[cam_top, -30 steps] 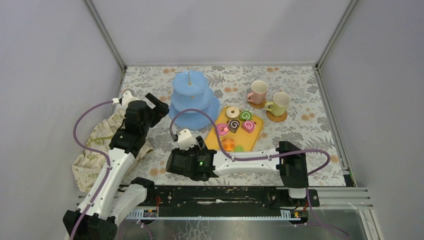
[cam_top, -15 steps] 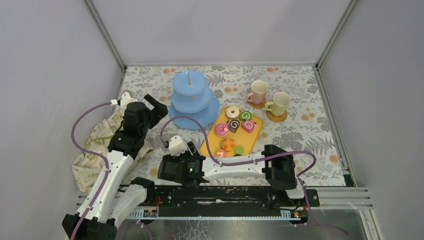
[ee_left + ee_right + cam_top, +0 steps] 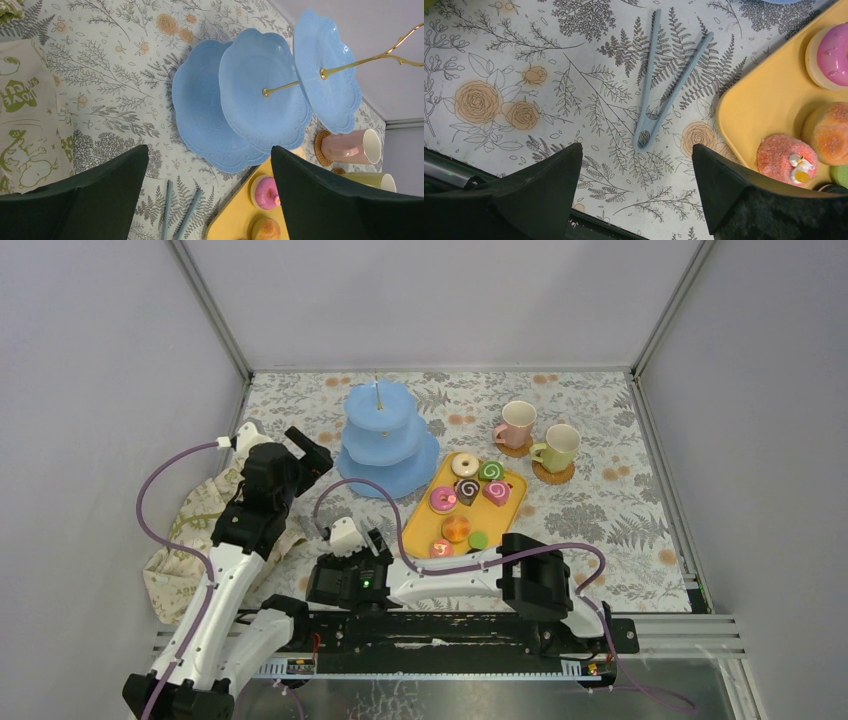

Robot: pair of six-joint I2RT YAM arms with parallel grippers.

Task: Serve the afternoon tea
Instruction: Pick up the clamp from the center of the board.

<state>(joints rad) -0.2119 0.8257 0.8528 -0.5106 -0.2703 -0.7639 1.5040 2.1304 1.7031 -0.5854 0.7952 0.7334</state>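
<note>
Top external view: the light-blue three-tier stand (image 3: 385, 440) is slightly left of centre, all tiers bare. The yellow tray (image 3: 507, 508), touching its right side, carries the toy pastries (image 3: 466, 490). The pink mug (image 3: 516, 424) and pale green mug (image 3: 558, 447) sit on coasters far right.

Left wrist view: the left gripper (image 3: 209, 148) faces the stand, jaws wide apart and empty.

Right wrist view: the right gripper (image 3: 637, 147) hangs with jaws apart and empty over grey-blue tongs (image 3: 673, 95), which lie flat on the table (image 3: 524, 60) just left of the tray.

Assessment: the pastries appear light, rigid and rounded, so liable to slip. The tongs look thin and springy; grip across both arms near mid-length.
</note>
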